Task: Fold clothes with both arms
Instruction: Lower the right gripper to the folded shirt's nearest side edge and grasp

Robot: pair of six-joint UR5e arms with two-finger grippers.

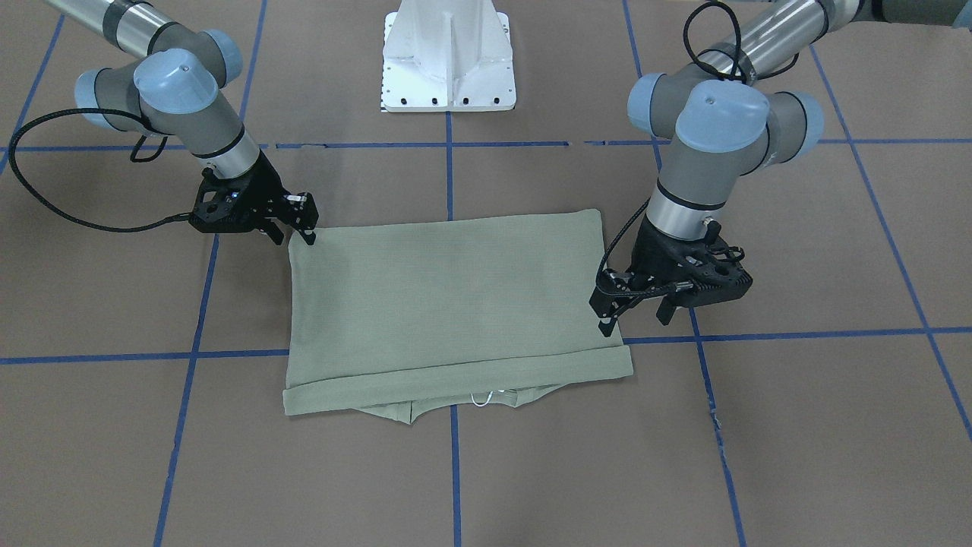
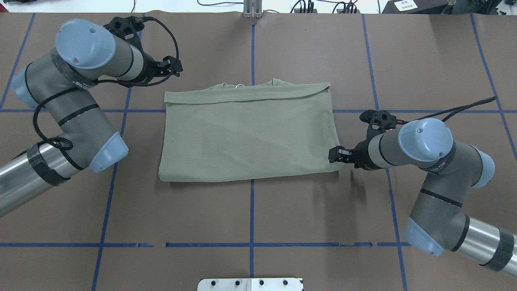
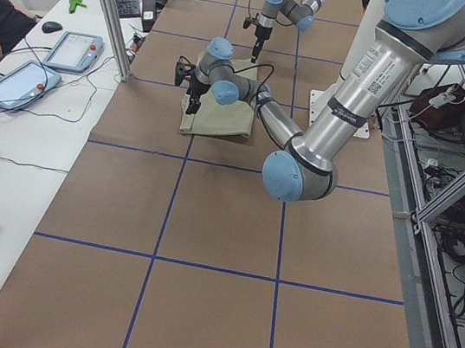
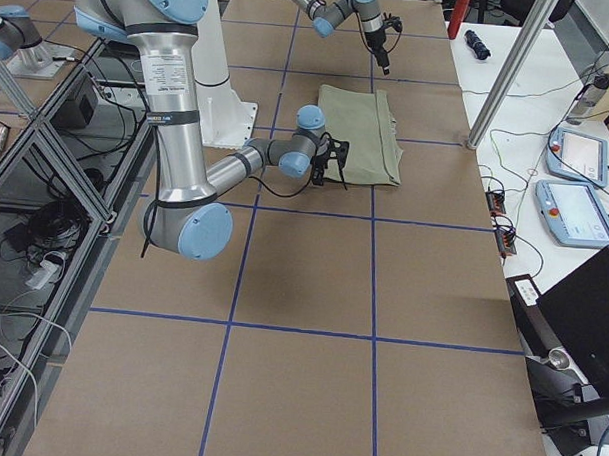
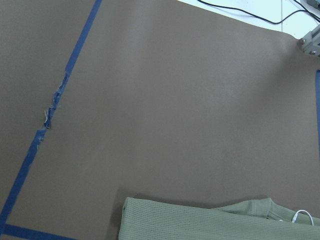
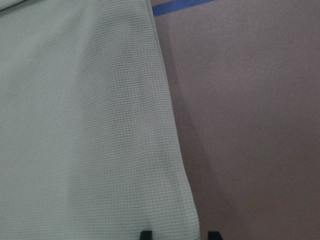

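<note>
Brown paper-covered desk [image 2: 258, 210], blue tape grid. One green shirt [image 2: 246, 137], flat between both sets of fingers, already a neat rectangle, white tag [image 2: 239, 85] peeking out. Right fingers [image 1: 309, 232] spread astride one corner. Left fingers [image 1: 605, 325] spread, empty, near the opposite corner. Probably one crosswise fold remains.

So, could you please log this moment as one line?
shirt: folded flat | left gripper: open, near collar-side corner | right gripper: open, at robot-side corner
</note>
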